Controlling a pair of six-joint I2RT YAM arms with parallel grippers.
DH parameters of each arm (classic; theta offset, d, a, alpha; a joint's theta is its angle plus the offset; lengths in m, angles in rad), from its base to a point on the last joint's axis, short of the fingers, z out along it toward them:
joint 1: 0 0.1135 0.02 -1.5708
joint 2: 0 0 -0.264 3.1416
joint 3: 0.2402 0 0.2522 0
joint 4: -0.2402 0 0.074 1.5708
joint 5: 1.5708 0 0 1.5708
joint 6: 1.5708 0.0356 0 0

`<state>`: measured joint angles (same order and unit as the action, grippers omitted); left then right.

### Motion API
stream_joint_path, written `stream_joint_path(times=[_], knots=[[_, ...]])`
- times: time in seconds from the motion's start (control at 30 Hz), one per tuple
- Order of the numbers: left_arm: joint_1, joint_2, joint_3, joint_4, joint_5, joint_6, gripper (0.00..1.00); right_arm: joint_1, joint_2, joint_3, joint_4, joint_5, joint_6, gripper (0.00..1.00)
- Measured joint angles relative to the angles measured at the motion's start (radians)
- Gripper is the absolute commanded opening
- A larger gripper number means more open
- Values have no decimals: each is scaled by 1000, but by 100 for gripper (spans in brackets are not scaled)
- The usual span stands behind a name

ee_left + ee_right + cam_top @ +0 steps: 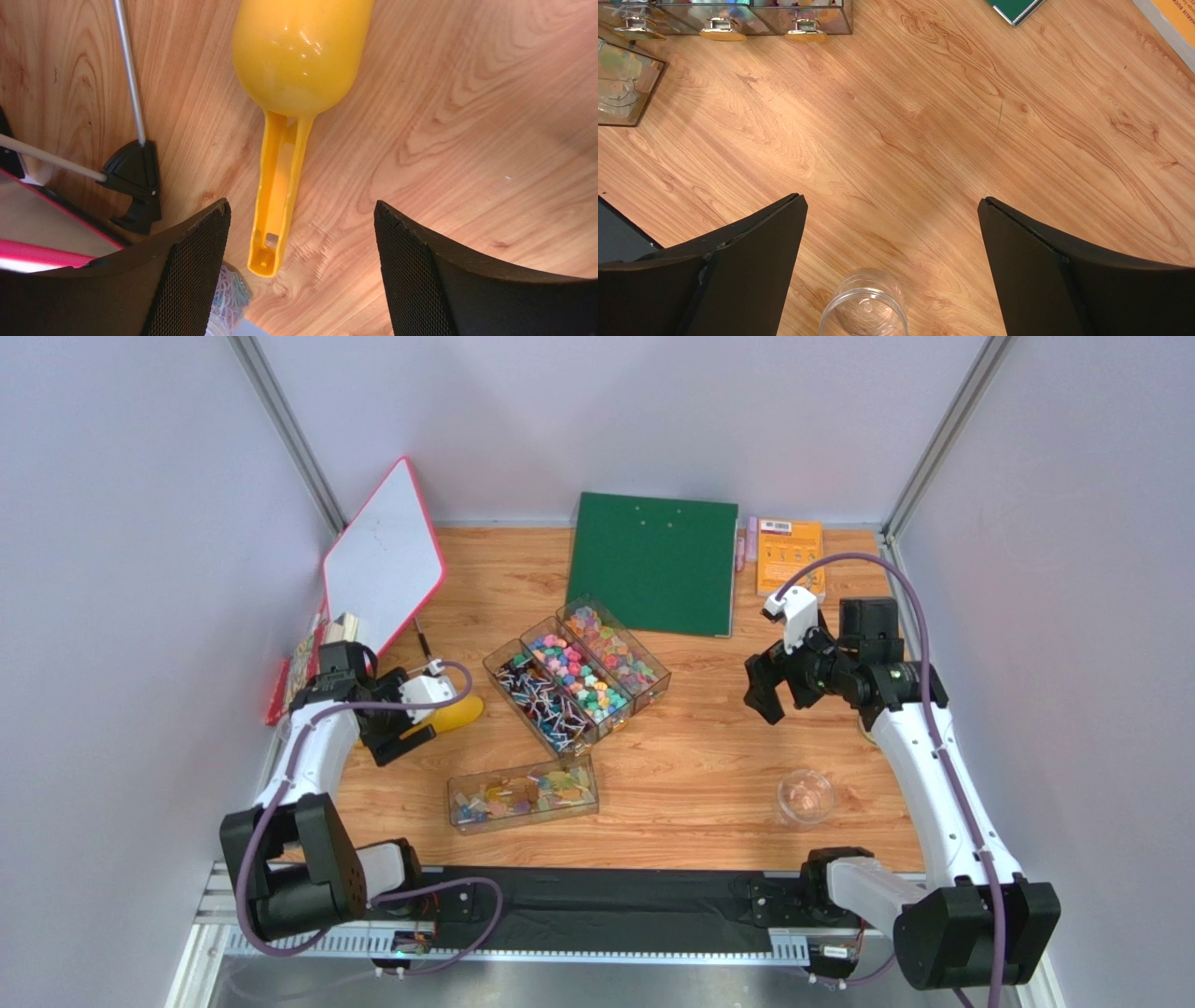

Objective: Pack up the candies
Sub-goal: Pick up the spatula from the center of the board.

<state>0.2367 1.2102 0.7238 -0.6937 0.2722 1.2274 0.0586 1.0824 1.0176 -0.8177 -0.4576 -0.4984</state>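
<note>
The left pincer (302, 206) straddles the handle (277, 203) of the yellow scoop (298, 49), spread and touching nothing; an off-centre squeeze could twist the scoop away. The right pincer (892, 199) hangs spread near the clear cup (864, 311). The candies (578, 672) lie in the divided box (648, 672) at the middle of the tabletop (701, 742) and in the separate long box in front of it.

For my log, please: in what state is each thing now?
Scoop, lying on the table, not gripped.
Left gripper, open, fingers either side of the scoop's handle.
Right gripper, open, empty.
Cup, upright, looks empty.
Candies, in the divided box and the separate long box.
Green notebook, closed, lying flat.
</note>
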Motion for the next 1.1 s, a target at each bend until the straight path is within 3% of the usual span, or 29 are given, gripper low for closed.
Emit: stream_joint_path(times=[0.33, 0.43, 0.57, 0.67, 0.83, 1.0, 1.1], knots=[[14, 157, 1, 101, -2, 29, 80, 0, 27, 0, 0, -9, 1, 100], [14, 184, 1, 128, -8, 43, 70, 0, 31, 0, 6, -9, 4, 100], [15, 194, -5, 165, -16, 77, 46, 0, 51, 0, 14, -16, 5, 100], [15, 194, -27, 189, -16, 96, 38, 0, 66, -2, 16, -17, 8, 100], [15, 184, -50, 217, -13, 118, 36, 0, 77, -2, 22, -24, 8, 100], [15, 160, -77, 239, -11, 148, 5, 0, 77, -3, 23, -26, 8, 100], [15, 150, -83, 229, -11, 160, 0, 0, 77, -6, 23, -29, 8, 100]])
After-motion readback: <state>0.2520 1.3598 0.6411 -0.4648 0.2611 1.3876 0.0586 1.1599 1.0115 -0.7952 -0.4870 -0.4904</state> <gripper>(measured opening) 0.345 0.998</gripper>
